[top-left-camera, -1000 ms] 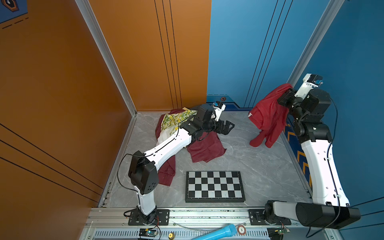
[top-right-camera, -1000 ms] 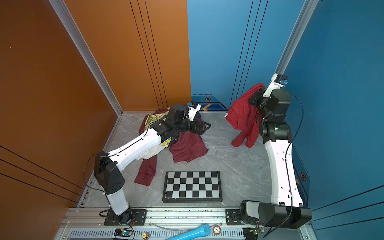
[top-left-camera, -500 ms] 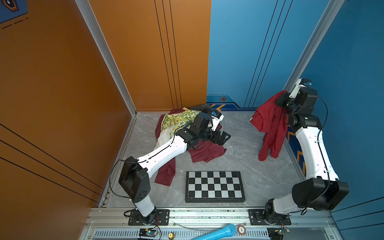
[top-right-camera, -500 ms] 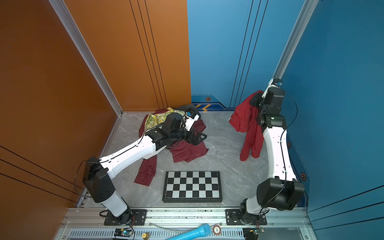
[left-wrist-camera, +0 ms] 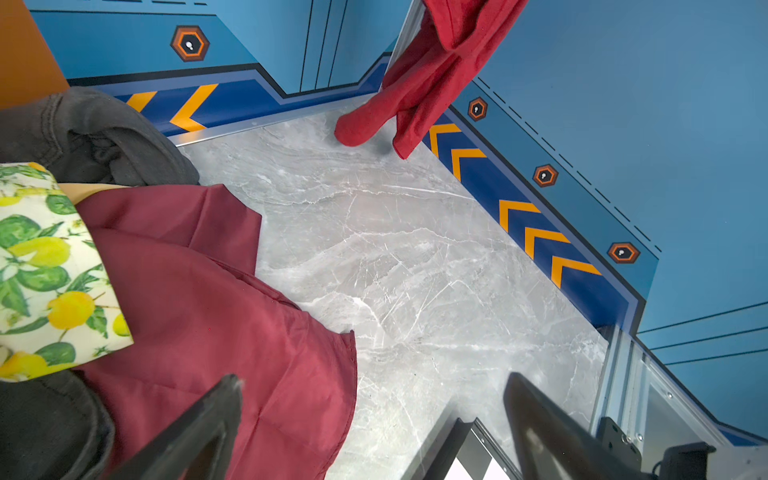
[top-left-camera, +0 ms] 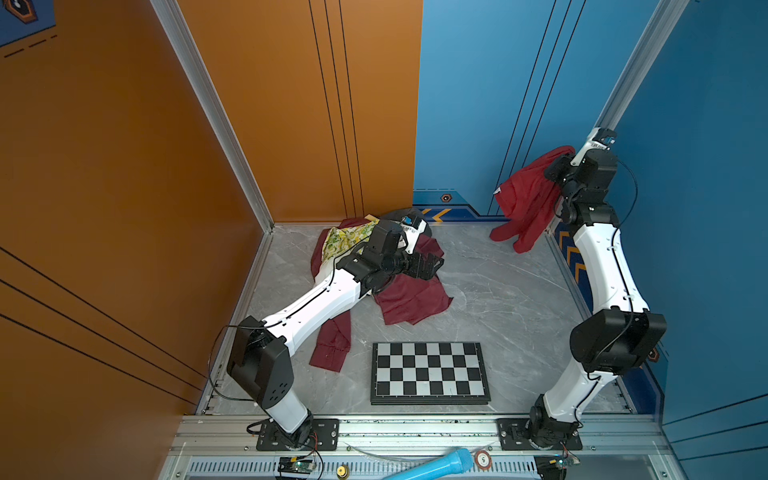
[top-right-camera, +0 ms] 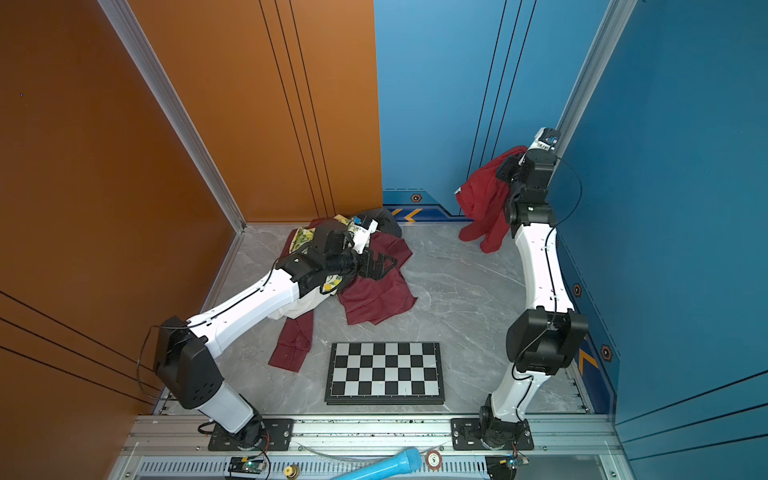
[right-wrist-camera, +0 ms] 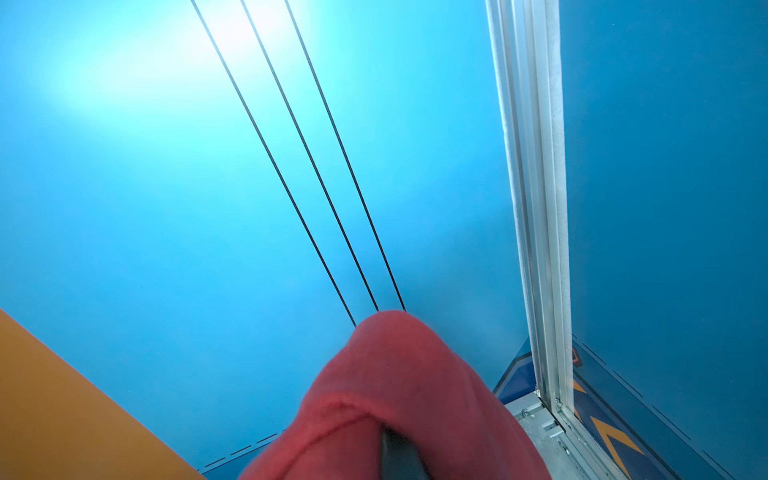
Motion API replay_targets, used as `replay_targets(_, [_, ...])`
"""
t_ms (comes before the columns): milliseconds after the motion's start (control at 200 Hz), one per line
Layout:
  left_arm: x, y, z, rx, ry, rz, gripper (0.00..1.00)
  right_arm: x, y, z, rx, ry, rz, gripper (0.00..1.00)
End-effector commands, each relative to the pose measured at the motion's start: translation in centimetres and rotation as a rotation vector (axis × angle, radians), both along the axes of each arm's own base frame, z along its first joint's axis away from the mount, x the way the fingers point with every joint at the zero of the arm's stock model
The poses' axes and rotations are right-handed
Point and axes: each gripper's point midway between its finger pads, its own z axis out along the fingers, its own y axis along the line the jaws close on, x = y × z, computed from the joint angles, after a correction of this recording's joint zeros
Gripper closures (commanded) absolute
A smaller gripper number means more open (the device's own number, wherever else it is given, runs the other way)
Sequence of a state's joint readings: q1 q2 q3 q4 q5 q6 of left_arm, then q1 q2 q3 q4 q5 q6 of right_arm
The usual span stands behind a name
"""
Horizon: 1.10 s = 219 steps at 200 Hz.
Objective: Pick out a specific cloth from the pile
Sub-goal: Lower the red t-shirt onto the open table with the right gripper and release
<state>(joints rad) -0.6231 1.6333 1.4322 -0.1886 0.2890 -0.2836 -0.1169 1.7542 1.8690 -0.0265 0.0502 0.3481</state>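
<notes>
Your right tool (top-left-camera: 556, 169) is pinching the bright red soft cloth (top-left-camera: 521, 203), held high at the far right, well apart from the heaped pile of lemon-print, maroon, white and grey cloths (top-left-camera: 415, 295). Its lower end hangs near the grey marble surface (top-left-camera: 498, 299). Your left tool (left-wrist-camera: 374, 378) is spread wide and empty above the pile's maroon edge.

The cloth (top-left-camera: 521, 203) at the right gripper (top-left-camera: 556, 168) is bright red with a white tag. Under the left gripper (top-left-camera: 430, 266), the pile (top-left-camera: 411, 297) mixes maroon, dark grey and a lemon-and-leaf print on white. The chessboard (top-left-camera: 430, 372), nearer its base, is checked black and white.
</notes>
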Motion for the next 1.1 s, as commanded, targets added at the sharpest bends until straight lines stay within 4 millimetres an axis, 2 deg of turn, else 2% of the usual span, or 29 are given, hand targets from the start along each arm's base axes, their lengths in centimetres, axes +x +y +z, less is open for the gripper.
replay_targets(0, [0.5,-0.5,-0.6,-0.035,0.025,0.004,0.01,-3.0,-1.3,0.4,-0.007,-0.088,-0.081,1.0])
replay_targets(100, [0.6,-0.7,-1.0,-0.033,0.037,0.007,0.0,-4.8,-2.7,-4.2,0.025,-0.043,-0.131,1.0])
replay_targets(275, [0.6,-0.8,-1.7,-0.031,0.051,0.014,0.01,-7.7,-3.8,-13.1,0.049,0.083,-0.215,1.0])
replay_targets(375, [0.4,-0.9,-1.9,-0.031,0.057,0.016,0.01,-9.1,-4.3,-17.0,0.068,0.168,-0.259,1.0])
replay_targets(510, [0.2,-0.9,-2.3,-0.029,0.068,0.02,0.01,-10.0,-4.3,-21.7,0.079,0.296,-0.298,1.0])
replay_targets(626, [-0.1,-0.7,-2.5,-0.026,0.073,0.023,0.02,-10.3,-4.4,-24.5,0.082,0.39,-0.329,1.0])
replay_targets(746, [-0.4,-0.2,-2.7,-0.021,0.075,0.036,0.02,-9.7,-4.6,-26.4,0.074,0.474,-0.348,1.0])
replay_targets(1091, [-0.2,1.1,-3.4,-0.015,0.102,0.076,0.02,-4.8,-3.4,-30.8,0.091,0.689,-0.299,1.0])
